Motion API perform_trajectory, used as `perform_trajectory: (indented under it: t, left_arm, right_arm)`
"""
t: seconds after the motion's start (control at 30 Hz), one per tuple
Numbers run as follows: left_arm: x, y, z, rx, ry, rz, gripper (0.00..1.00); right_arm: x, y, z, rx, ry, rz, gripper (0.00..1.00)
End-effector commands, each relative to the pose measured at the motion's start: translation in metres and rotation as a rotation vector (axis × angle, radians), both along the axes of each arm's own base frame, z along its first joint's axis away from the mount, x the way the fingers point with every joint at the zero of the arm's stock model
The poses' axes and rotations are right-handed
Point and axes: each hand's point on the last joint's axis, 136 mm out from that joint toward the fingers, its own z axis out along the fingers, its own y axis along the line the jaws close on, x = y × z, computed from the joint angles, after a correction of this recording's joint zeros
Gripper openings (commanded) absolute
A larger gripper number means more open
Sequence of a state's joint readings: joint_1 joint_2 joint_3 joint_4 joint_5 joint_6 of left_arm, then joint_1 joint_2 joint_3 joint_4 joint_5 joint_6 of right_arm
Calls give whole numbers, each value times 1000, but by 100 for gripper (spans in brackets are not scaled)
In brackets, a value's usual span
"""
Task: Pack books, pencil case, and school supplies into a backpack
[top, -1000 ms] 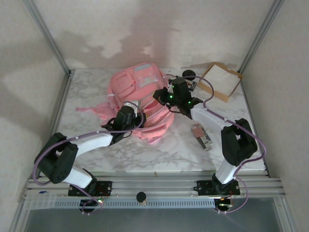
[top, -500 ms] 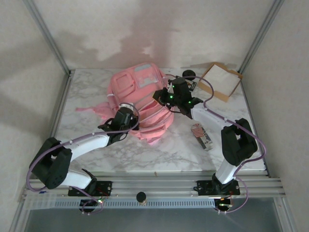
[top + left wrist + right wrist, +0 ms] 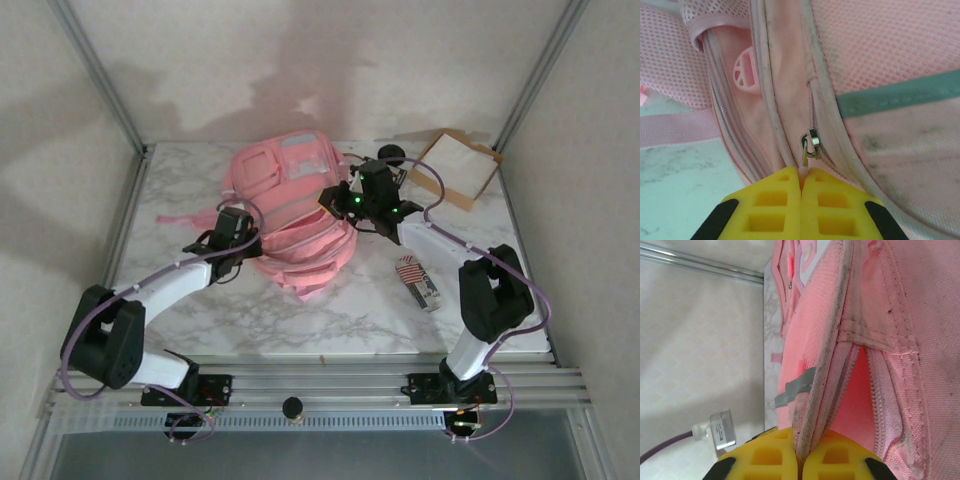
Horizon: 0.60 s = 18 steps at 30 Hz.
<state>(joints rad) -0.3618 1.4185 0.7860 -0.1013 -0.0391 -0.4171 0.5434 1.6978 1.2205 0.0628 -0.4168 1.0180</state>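
Backpack (image 3: 295,215) lying mid-counter (image 3: 330,310). Left claw (image 3: 801,177) fully closed, zip pull (image 3: 810,142) pinched. Right claw (image 3: 801,442) clamped on backpack rim. Zip being worked, probably opening. Flag pack (image 3: 417,281) lying near right. Next: mouth to be widened, rim kept braced.

White marble table (image 3: 340,310), pink backpack (image 3: 285,185) lying mid-table toward the back, small flag-striped pack (image 3: 417,280) right of it, cardboard tray (image 3: 460,168) at back right corner, black round object (image 3: 390,153) just beside the tray
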Motion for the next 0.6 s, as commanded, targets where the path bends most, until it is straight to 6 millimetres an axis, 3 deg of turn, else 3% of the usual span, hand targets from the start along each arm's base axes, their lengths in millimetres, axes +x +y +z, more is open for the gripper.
perform_trajectory:
  t: [0.0, 0.1, 0.23, 0.37, 0.43, 0.5, 0.57]
  left_arm:
    - [14, 38, 1, 119, 5, 98, 0]
    - [32, 44, 0, 106, -2, 110, 0]
    - [50, 28, 21, 46, -121, 51, 0]
    - [57, 40, 27, 116, -145, 88, 0]
    - [53, 30, 33, 86, -151, 53, 0]
    - [43, 18, 46, 94, -192, 9, 19]
    - [30, 18, 58, 147, -221, 26, 35]
  right_arm:
    - [8, -8, 48, 63, -117, -12, 0]
    - [10, -8, 49, 65, -118, -14, 0]
    - [11, -5, 46, 69, -109, -1, 0]
    - [12, -6, 44, 65, -114, -4, 0]
    - [14, -5, 42, 58, -113, -2, 0]
    - [15, -3, 40, 58, -111, 2, 0]
    - [15, -3, 38, 59, -108, 5, 0]
